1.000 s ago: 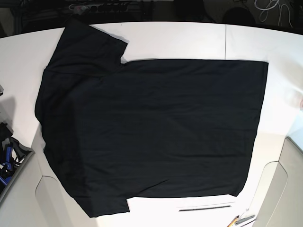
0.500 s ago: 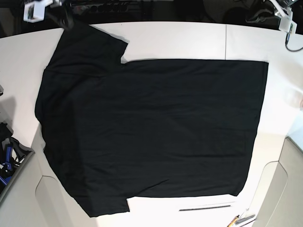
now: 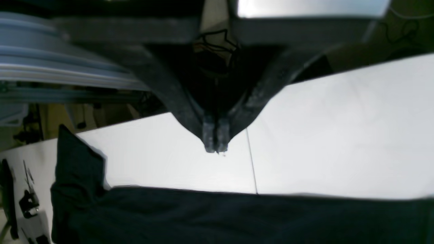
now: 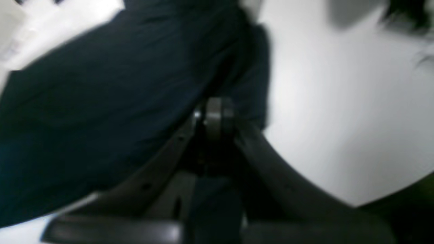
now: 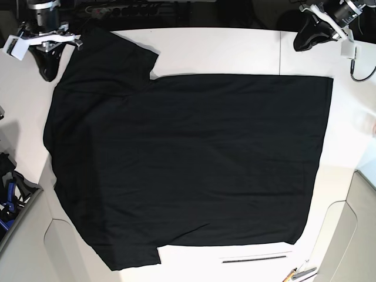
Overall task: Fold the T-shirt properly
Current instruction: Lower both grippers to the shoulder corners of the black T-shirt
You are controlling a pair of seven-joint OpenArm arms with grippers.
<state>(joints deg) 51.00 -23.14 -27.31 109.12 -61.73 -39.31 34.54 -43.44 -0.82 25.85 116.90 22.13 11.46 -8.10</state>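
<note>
The black T-shirt (image 5: 188,158) lies flat on the white table (image 5: 235,50), plain side up, with its sleeves at the left and its hem at the right. The print is hidden. My right gripper (image 5: 48,73) hangs over the table by the far-left sleeve; in the right wrist view its fingertips (image 4: 213,112) are pressed together above the sleeve (image 4: 135,84), holding nothing. My left gripper (image 5: 299,44) is over bare table beyond the shirt's far-right corner. In the left wrist view it (image 3: 215,149) is shut and empty, with the shirt's edge (image 3: 237,217) below it.
A table seam (image 5: 280,50) runs near the left gripper. Blue and black tools (image 5: 9,197) lie at the left edge. A thin dark strip (image 5: 255,257) and a small yellow-tipped tool (image 5: 296,273) lie by the front edge. Cables lie behind the table.
Both arms have come in from the top edge and now hang near the table's far corners. The T-shirt has not moved.
</note>
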